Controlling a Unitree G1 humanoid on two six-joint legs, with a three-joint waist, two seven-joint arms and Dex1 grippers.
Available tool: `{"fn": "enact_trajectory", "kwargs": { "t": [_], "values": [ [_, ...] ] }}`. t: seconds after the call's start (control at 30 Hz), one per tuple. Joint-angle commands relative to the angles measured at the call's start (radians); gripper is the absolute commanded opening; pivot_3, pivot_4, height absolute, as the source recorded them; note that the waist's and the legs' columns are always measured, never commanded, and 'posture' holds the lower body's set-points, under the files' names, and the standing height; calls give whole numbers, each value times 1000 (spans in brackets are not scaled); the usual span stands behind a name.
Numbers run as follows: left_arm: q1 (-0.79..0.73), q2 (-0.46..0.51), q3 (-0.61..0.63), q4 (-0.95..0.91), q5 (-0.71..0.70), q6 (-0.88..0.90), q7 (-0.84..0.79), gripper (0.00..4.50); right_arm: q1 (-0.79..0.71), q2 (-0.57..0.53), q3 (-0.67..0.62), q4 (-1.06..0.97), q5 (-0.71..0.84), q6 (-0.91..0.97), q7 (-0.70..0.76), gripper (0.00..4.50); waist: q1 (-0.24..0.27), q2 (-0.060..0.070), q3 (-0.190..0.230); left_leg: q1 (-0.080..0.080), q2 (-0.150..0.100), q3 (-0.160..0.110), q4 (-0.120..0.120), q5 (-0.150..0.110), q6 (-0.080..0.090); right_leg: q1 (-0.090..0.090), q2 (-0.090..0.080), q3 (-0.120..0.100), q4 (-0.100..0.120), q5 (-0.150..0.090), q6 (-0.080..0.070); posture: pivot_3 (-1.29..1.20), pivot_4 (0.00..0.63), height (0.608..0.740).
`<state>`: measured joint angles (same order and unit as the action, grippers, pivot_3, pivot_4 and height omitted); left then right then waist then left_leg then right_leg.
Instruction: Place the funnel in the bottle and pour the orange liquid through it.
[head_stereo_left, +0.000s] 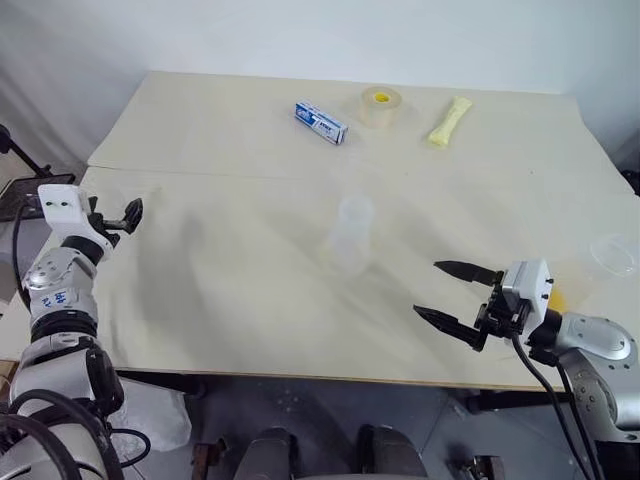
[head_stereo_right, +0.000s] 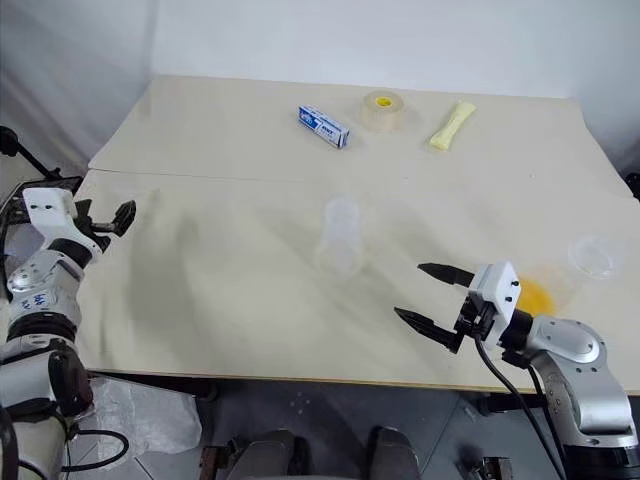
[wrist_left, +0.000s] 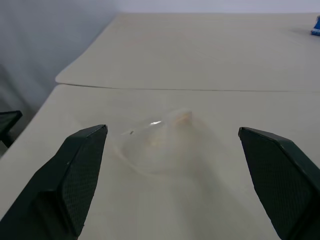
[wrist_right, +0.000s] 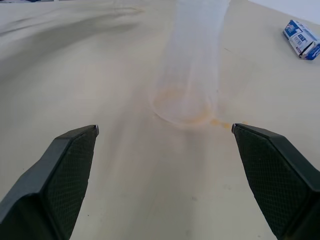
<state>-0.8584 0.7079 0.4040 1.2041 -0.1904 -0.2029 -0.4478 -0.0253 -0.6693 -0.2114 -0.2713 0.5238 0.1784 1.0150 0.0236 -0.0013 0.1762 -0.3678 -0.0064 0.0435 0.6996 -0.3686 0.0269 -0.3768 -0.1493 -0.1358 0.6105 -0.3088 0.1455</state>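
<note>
arms: silver-grey segments, white wrist blocks | cables: black (looped by each forearm) | jaws: black, textured, pointed

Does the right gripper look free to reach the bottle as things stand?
Probably yes: the right gripper is open and faces the bottle, with bare table between them.

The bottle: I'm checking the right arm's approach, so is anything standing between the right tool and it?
Nothing visible. Bare table lies between the open right tool and the bottle; the right wrist view shows the bottle straight ahead between the fingers.
</note>
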Motion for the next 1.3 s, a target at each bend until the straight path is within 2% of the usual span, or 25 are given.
{"fn": "enact_trajectory", "kwargs": {
  "t": [0.03,0.13,0.23,0.6,0.63,1.07,1.2,1.3],
  "values": [
    [-56,15,-12,33,16,-18,26,4472,-12,-18,-29,-33,18,2,-6,4500,-1,0,0,0,0,0,0,0,0,0,0,0,0,0,0,0,150,740],
    [-87,17,-19,63,22,-2,54,4472,-19,-20,-23,-32,17,4,-10,4500,-2,0,0,0,0,0,0,0,0,0,0,0,0,0,0,0,150,740],
    [-105,22,-28,84,35,16,92,3850,-25,-21,-21,-31,14,6,-12,4500,-3,0,0,0,0,0,0,0,0,0,0,0,0,0,0,0,150,740],
    [-129,11,-30,113,62,72,143,212,-37,-24,-15,-42,12,20,-24,4500,-1,0,0,0,0,0,0,0,0,0,0,0,1,0,0,0,150,740],
    [-130,10,-29,113,62,73,141,22,-37,-24,-15,-43,12,21,-25,4500,-2,0,0,0,0,0,0,0,0,0,0,0,1,0,0,0,150,740],
    [-106,3,-26,101,57,52,86,22,-42,-26,-14,-45,12,25,-31,4500,-2,0,0,0,0,0,0,0,0,0,0,0,1,0,0,0,150,740],
    [-77,-28,-66,7,35,-33,-234,22,-45,-25,-19,-39,15,21,-29,4500,0,0,0,0,0,3,0,0,0,0,0,-1,1,0,0,0,150,740],
    [-78,-48,-92,-78,13,-31,-381,22,-49,-25,-19,-34,18,20,-24,4500,1,0,0,-1,0,3,1,0,0,0,0,-1,1,0,0,0,150,740]
  ]
}}
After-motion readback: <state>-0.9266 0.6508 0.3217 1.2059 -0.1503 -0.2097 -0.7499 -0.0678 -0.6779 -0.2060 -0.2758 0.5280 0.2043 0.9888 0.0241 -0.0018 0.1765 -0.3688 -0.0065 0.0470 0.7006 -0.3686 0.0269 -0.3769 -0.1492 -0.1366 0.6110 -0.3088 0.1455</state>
